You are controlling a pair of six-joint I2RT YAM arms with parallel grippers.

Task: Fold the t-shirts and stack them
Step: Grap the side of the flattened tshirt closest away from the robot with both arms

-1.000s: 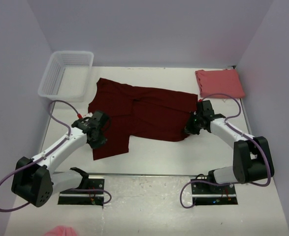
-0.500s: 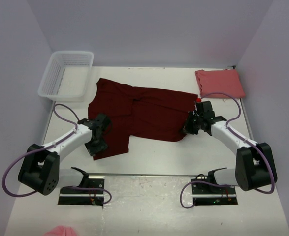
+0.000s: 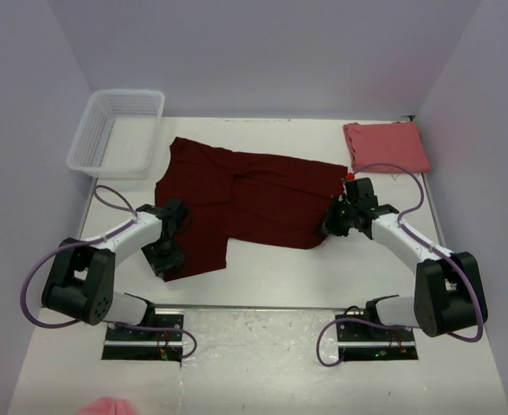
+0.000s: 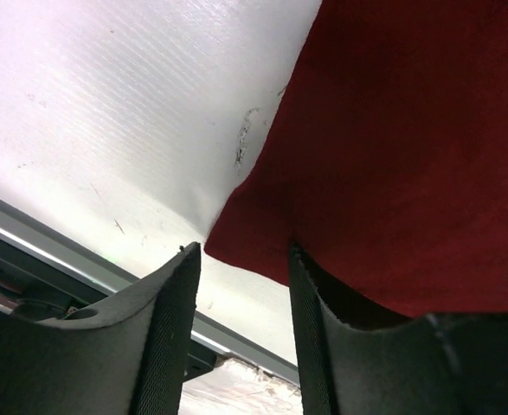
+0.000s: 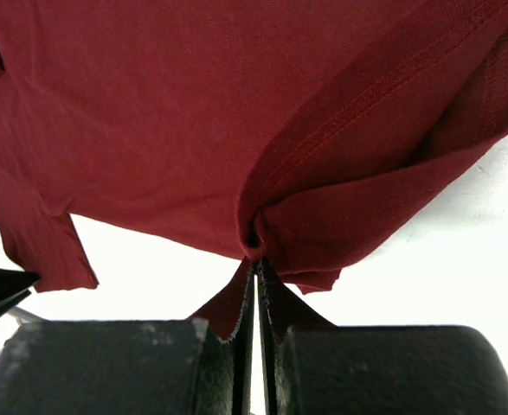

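From above, the maroon t-shirt lay spread and creased across the middle of the table. The salmon t-shirt sat folded at the upper right, and a white mesh basket stood at the upper left. The left gripper was at the maroon shirt's lower-left corner, and the right gripper was at its right edge.

In the left wrist view, the left gripper's jaws stood partly apart at the bottom of the frame. The shirt's corner tip lay between them, unclamped. It probably needed to reach further over the cloth for a fuller bite before closing.

In the right wrist view, the right gripper was pressed tight on a pinched fold of the shirt's hem at lower centre. For a flat fold, both arms would likely have to lift evenly and keep the edge taut between them.
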